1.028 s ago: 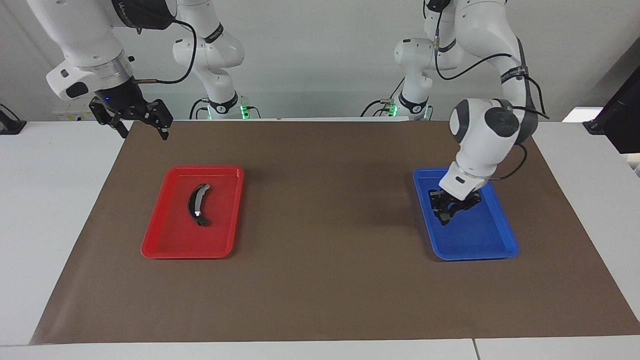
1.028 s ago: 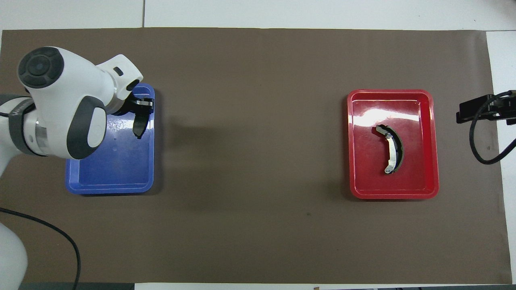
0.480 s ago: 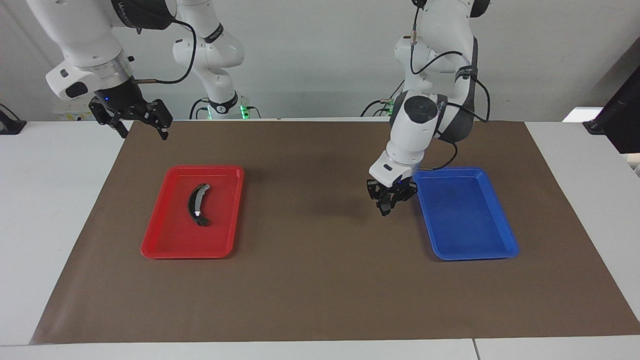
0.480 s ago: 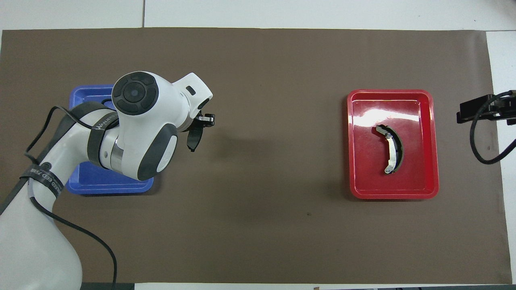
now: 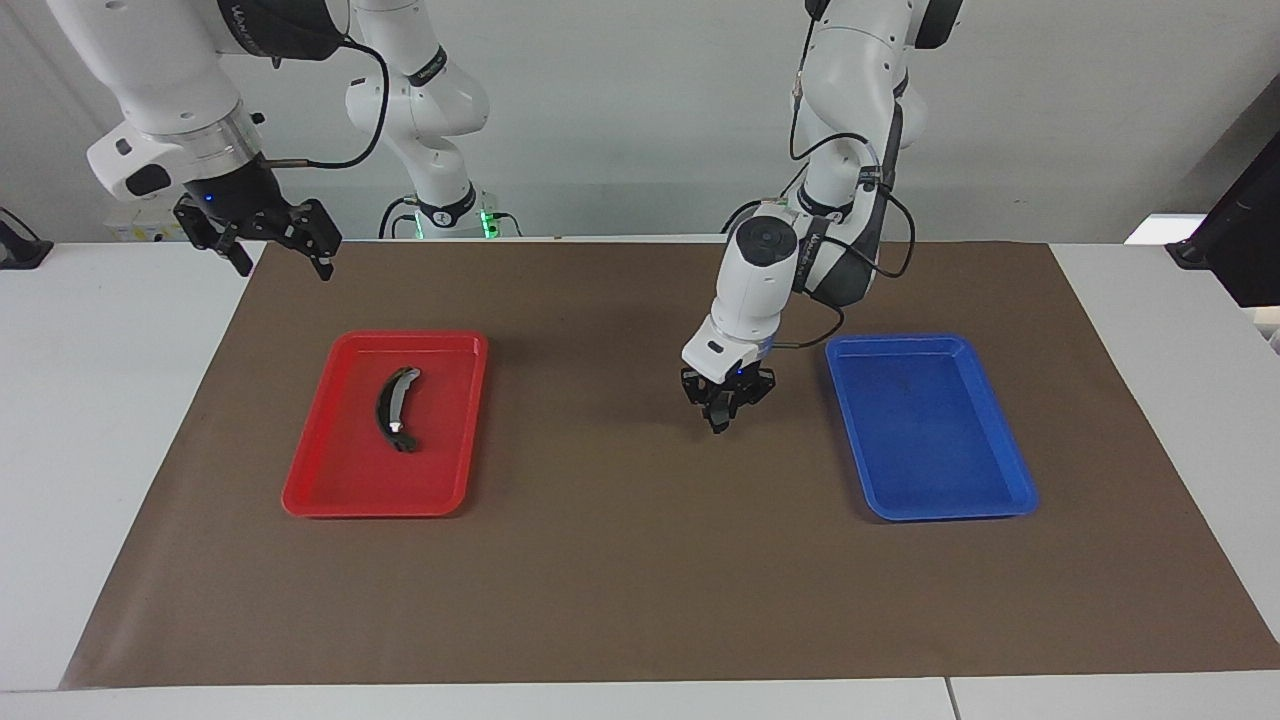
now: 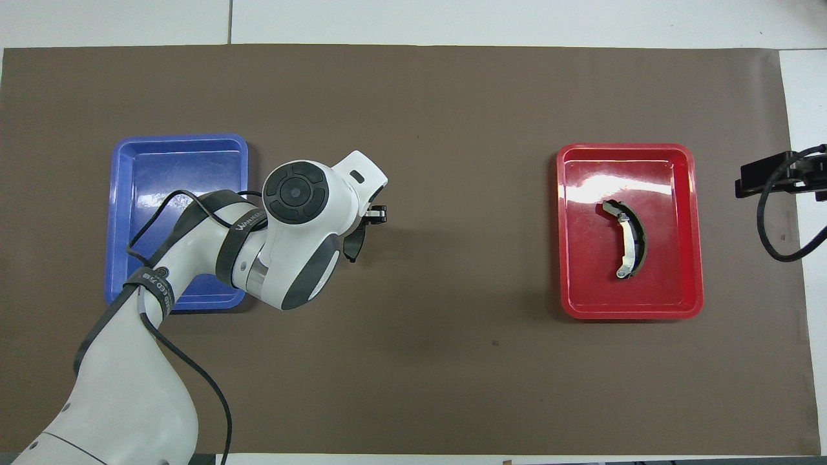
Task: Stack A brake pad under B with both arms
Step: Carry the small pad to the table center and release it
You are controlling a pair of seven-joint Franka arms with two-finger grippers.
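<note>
Surface: you have a brown mat (image 5: pixel 640 560) covering most of a white table (image 5: pixel 100 420), with a plain pale wall (image 5: pixel 620 110) at the robots' end. In the overhead view a blue tray (image 6: pixel 139 161) sits at nine o'clock on the mat, toward the left arm's end, and a red tray (image 6: pixel 691 226) at three o'clock, toward the right arm's end. A black object (image 5: pixel 1245 230) stands at the table edge by the left arm's end.

Task items: B (image 5: pixel 393 408), the long crescent pad with the light strip, lies flat in the red tray. The A brake pad (image 6: pixel 354 243) is up in the air, pinched in the left gripper (image 5: pixel 722 412), whose fingertips are a little apart on it; it hangs down from them as a short dark piece. That gripper is over bare mat between the two trays, just beside the blue tray.

The right gripper (image 5: pixel 262 232) waits raised over the mat's corner at the robots' end, at about eleven o'clock from the red tray in the facing view, its jaws spread and holding nothing.

Change noted: a second ago your left gripper was raised above the blue tray with the pad; half a second ago it had just cleared that tray's edge. It now stands further toward the mat's centre, and the blue tray holds nothing. B, both trays and the right arm are unchanged.
</note>
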